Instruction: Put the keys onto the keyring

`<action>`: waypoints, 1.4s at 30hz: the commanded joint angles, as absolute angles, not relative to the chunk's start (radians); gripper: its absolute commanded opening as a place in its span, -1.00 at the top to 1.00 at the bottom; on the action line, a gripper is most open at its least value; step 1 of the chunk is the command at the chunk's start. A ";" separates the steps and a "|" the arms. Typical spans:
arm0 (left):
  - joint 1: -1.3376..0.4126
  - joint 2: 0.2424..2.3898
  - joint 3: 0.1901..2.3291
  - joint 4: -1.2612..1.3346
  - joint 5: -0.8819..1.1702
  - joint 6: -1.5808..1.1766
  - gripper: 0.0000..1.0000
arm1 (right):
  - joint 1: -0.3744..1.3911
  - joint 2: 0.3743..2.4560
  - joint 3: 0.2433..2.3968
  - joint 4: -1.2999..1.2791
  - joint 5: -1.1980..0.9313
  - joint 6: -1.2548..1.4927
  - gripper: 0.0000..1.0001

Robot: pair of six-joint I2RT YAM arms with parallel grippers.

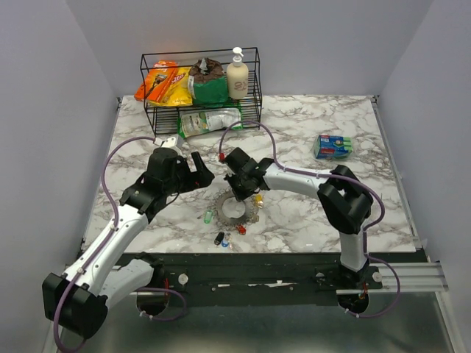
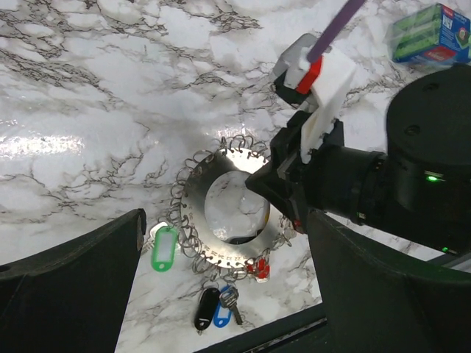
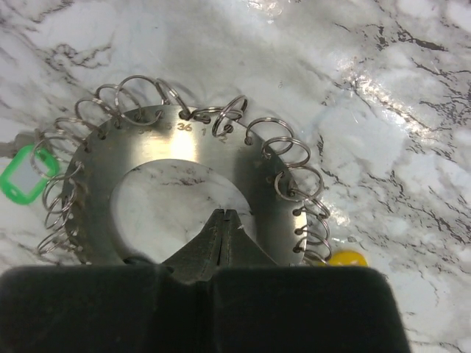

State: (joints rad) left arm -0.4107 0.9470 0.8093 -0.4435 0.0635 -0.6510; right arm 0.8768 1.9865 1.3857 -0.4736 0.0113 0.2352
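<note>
The keyring is a flat grey metal disc with small wire rings round its rim, lying near the table's front middle. A green key, a black and a blue key, a red key and a yellow key lie at its rim. My right gripper is shut, with nothing seen between its fingers. In the right wrist view its tips sit over the central hole of the keyring. My left gripper is open and empty, held above the table to the left of the ring. The left wrist view shows the keyring and the green key.
A black wire basket with snack bags and a soap bottle stands at the back. A blue-green box lies at the right. The table's front edge is just below the keys.
</note>
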 commanded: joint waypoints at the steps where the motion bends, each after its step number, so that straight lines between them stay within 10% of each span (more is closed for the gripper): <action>1: -0.400 0.959 0.799 -0.431 0.083 -0.627 -0.97 | 0.874 1.863 1.364 -0.477 -0.047 0.213 0.99; 17: -0.393 0.970 0.793 -0.463 0.064 -0.592 -0.97 | 0.833 1.697 1.243 -0.408 -0.069 0.215 0.99; 34: -0.388 0.959 0.802 -0.439 0.084 -0.580 -0.97 | 0.405 1.249 0.973 -0.253 -0.265 0.287 0.99; 42: -0.388 0.959 0.804 -0.431 0.075 -0.584 -0.97 | 0.365 1.051 0.899 -0.183 -0.233 0.310 -0.02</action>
State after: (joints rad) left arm -0.3927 0.9745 0.8017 -0.4511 0.0647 -0.5907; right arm 0.3714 1.1034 0.9356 -0.2440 -0.2268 0.2970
